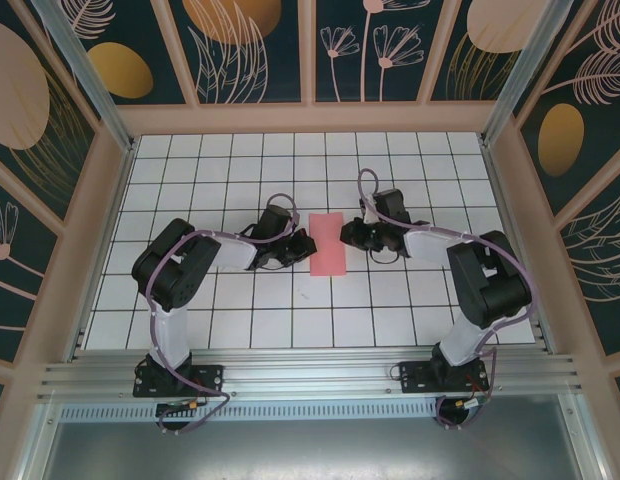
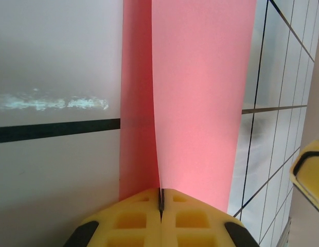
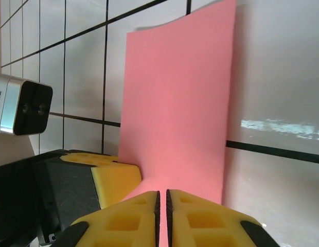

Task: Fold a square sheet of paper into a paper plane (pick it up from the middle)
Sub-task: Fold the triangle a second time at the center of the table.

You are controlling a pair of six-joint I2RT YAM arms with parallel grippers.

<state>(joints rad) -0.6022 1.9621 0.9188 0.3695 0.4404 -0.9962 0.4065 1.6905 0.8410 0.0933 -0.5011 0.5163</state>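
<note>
The square sheet of paper is salmon-pink and looks like a narrow upright rectangle at the middle of the gridded table, between my two grippers. My left gripper is at its left edge. In the left wrist view the yellow fingertips are pressed together on a raised fold of the sheet, so my left gripper is shut on it. My right gripper is at the right edge. In the right wrist view the right gripper shows a thin slit between its pads with pink paper in it.
White tiled table with black grid lines, walled by patterned panels on three sides. The left arm's yellow finger and wrist camera sit close beside the right gripper across the paper. A right fingertip shows at the edge of the left wrist view.
</note>
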